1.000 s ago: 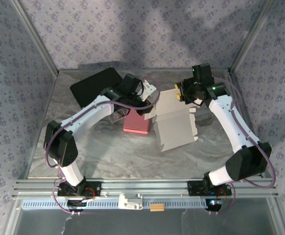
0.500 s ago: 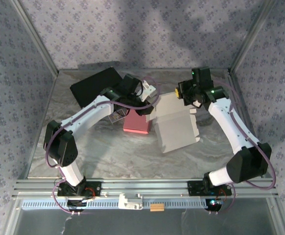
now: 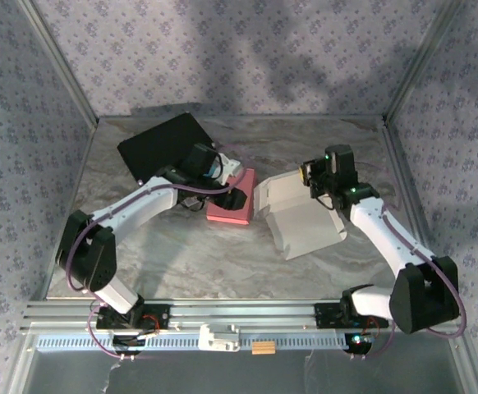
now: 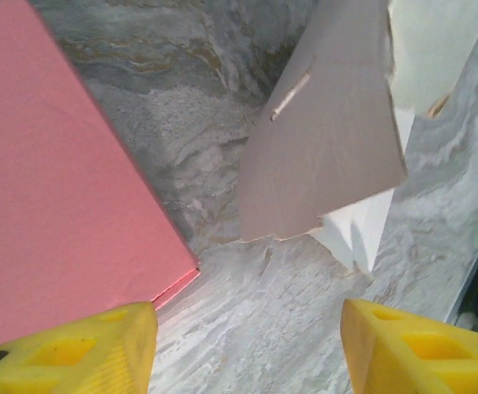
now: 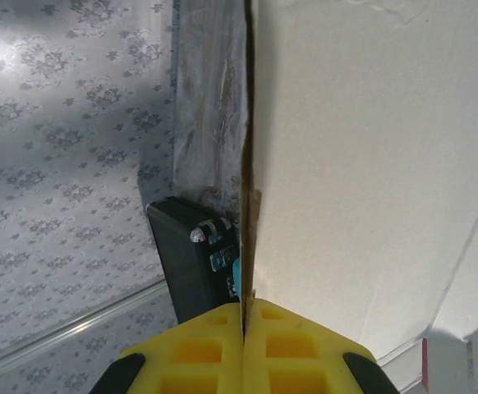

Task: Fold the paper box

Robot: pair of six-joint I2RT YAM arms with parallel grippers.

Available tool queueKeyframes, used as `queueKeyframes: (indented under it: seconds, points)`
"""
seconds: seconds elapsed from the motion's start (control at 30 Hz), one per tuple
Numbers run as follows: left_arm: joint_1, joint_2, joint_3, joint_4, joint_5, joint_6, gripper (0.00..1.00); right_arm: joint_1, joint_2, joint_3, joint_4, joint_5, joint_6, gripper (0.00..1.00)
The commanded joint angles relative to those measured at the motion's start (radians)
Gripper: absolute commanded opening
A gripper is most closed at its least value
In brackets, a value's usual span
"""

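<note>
The left gripper (image 3: pixel 241 195) is reaching in from the left with jaws spread, hovering over the pink box's (image 3: pixel 229 210) right edge, just beside the paper box (image 3: pixel 305 220) at mid-table. The right gripper (image 3: pixel 311 179) is angling inward, pinching the paper box's raised rear edge. Bare table (image 3: pixel 190 258) is lying open in front of both.

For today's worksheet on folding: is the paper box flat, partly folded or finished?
Partly folded. The box has its base lying flat and its far panels raised; the right gripper pinches one panel's edge.
</note>
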Motion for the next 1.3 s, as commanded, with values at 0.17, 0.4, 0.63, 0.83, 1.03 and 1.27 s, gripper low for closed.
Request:
queueKeyframes:
  seconds: [0.17, 0.4, 0.63, 0.83, 1.03, 1.27]
  points:
    - [0.014, -0.007, -0.120, 0.270, 0.121, -0.167, 0.52, -0.083, -0.029, -0.170, 0.332, -0.115, -0.095, 0.00]
    - [0.013, 0.090, -0.064, 0.235, 0.120, -0.090, 0.39, -0.126, -0.007, -0.306, 0.559, -0.213, -0.124, 0.00]
    - [-0.018, 0.143, -0.030, 0.263, 0.088, -0.031, 0.41, -0.163, 0.050, -0.387, 0.742, -0.280, -0.117, 0.00]
    - [-0.065, 0.193, 0.029, 0.239, 0.095, 0.099, 0.37, -0.204, 0.070, -0.406, 0.767, -0.346, -0.160, 0.00]
    - [-0.093, 0.217, 0.022, 0.265, 0.109, 0.196, 0.36, -0.226, 0.087, -0.411, 0.794, -0.391, -0.160, 0.00]
    - [-0.098, 0.253, 0.019, 0.305, 0.108, 0.230, 0.35, -0.229, 0.082, -0.427, 0.789, -0.396, -0.164, 0.00]
